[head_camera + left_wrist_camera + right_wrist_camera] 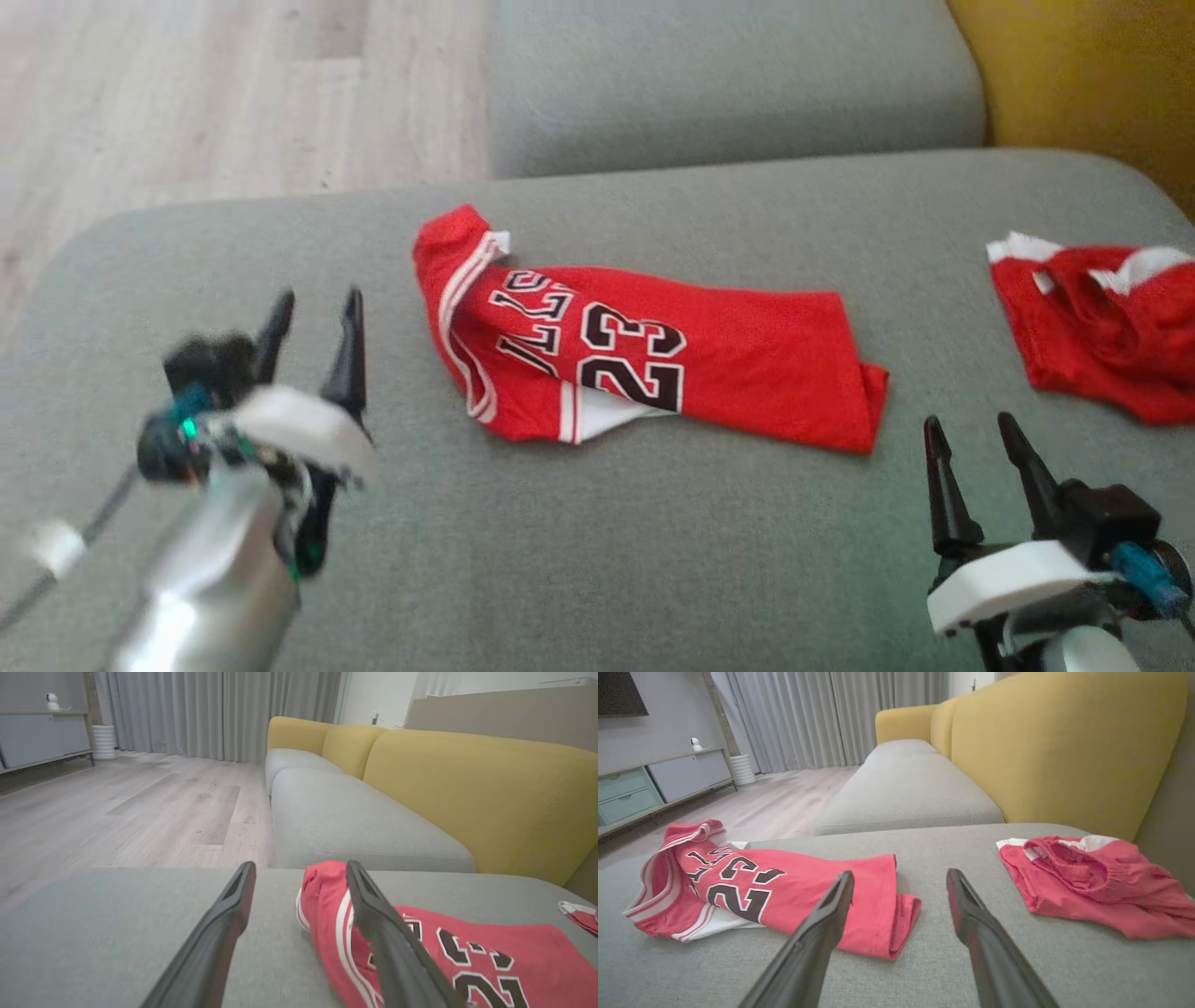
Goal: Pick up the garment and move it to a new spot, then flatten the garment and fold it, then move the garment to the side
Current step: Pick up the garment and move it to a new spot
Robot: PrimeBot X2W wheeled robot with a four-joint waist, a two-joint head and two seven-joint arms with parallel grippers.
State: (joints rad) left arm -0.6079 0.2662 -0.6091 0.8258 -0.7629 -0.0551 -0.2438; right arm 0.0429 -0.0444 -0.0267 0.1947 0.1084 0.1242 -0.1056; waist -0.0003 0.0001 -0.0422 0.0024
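Note:
The garment (653,359) is a red jersey with white trim and the number 23, lying folded lengthwise on the grey sofa seat (560,560). It also appears in the left wrist view (467,952) and the right wrist view (775,891). My left gripper (316,303) hovers open to the jersey's left, nothing between its fingers (224,924). My right gripper (971,431) stands open just off the jersey's lower right corner, apart from the cloth, its fingers (822,924) empty.
A second red piece of clothing (1102,322) lies crumpled at the seat's right edge, also in the right wrist view (1092,882). A yellow backrest (1055,742) rises behind it. Another grey cushion (728,84) lies beyond, and wooden floor (187,103) lies off the seat's left.

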